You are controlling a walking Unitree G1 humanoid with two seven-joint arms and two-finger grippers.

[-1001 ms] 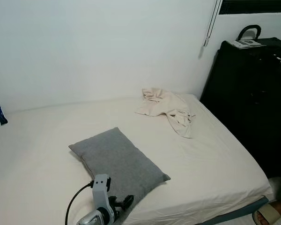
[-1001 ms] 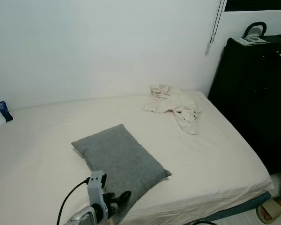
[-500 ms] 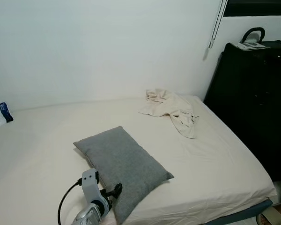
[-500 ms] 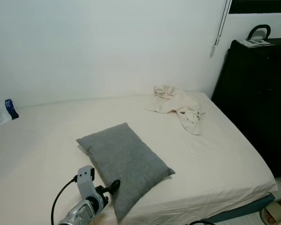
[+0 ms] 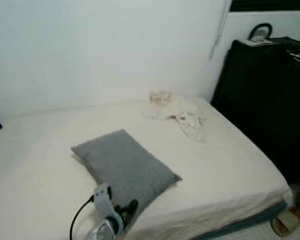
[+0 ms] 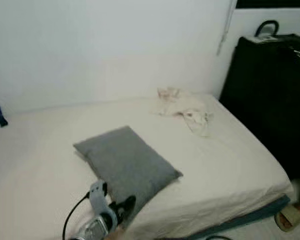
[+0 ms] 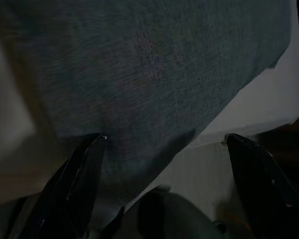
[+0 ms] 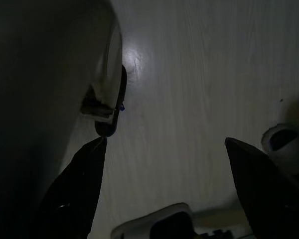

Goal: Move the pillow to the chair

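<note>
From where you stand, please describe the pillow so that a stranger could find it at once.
A wide bed with a cream sheet lies along the white wall. The pillow lies flat near its front edge, just beyond the left gripper. It is grey and rectangular, unlike the crumpled pale cloth near the wall.

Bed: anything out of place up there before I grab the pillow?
A crumpled cream cloth lies bunched at the bed's far right corner. The grey pillow sits skewed, diagonal to the bed edge. The left gripper is open over it.
</note>
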